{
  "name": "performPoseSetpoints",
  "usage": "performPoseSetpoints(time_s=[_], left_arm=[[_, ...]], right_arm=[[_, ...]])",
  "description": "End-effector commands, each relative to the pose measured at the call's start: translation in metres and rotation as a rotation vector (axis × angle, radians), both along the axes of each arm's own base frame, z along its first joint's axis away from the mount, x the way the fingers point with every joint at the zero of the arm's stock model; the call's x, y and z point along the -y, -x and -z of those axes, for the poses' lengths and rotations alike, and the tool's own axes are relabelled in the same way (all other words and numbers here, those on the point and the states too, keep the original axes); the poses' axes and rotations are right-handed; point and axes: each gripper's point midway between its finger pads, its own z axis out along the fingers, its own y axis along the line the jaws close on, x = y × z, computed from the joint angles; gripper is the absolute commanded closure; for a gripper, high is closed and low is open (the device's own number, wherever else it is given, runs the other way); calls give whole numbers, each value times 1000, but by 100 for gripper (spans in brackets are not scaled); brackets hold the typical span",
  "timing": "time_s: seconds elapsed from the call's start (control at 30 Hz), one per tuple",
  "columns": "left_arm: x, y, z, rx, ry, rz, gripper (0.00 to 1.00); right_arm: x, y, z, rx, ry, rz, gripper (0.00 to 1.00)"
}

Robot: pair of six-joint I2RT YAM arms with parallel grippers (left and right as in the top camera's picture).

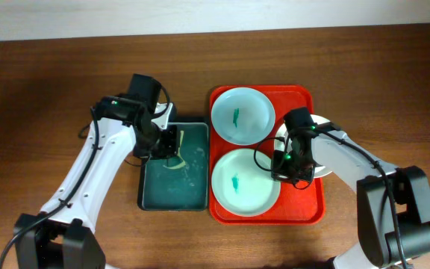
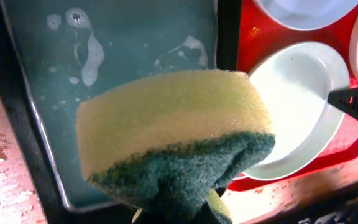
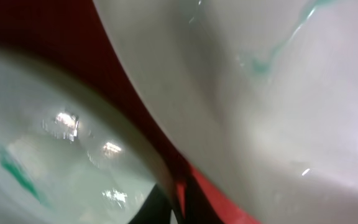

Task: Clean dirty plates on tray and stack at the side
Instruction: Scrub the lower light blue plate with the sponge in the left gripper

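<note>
tray [image 1: 308,211] long axis far-to-near, plates [image 1: 242,114] flat in it | left gripper [image 1: 172,143] pinching sponge [image 2: 166,118] | right gripper [image 1: 286,166] fingers: cannot tell

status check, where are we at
Left gripper shut on sponge, over green tray. Right gripper low between plates on red tray, jaws unclear. Teal smears on plates, none stacked yet. Nothing blocking.

Overhead: bright, even light, sharp, faint shadows
Left wrist: sponge [image 2: 173,137] very close, slightly soft
Right wrist: plates [image 3: 278,112] heavily blurred, small glare spots
</note>
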Motion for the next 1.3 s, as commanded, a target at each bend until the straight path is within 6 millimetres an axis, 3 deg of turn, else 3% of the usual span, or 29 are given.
performPoseSetpoints(time_s=[0.0,0.07,0.13,0.2,0.23,0.37,0.43,0.53,0.63,0.73,0.83,0.9,1.03,1.13,1.27], left_arm=[[36,0,-12,73,44,110,100],[75,0,-5,121,66,206,100],[98,1,8,110,74,202,100],[129,7,29,62,117,220,100],[156,19,47,2,182,276,100],[181,36,97,-170,232,261,100],[197,40,111,-224,322,279,100],[187,40,135,-247,250,259,100],[140,18,155,-132,-61,211,100],[86,-1,149,-51,-384,184,100],[65,-12,136,-10,-514,180,100],[78,-10,137,-25,-445,178,100],[171,13,132,-144,63,233,100],[216,28,120,-140,247,317,100],[232,44,119,-138,252,366,100]], right_arm=[[7,-2,7,-9,65,68,96],[7,-1,7,-11,63,69,96],[7,-1,7,-11,63,68,96],[7,-1,7,-12,63,68,96],[7,-1,7,-11,63,68,96],[7,-1,7,-11,63,68,96],[7,-1,7,-11,63,68,96],[7,-1,7,-13,63,68,96],[7,0,7,-15,64,67,96],[7,0,7,-16,64,67,96],[7,0,7,-16,64,67,96],[8,1,7,-18,65,67,96],[8,1,7,-19,65,67,96],[8,1,7,-19,65,67,96],[8,3,7,-29,68,67,96]])
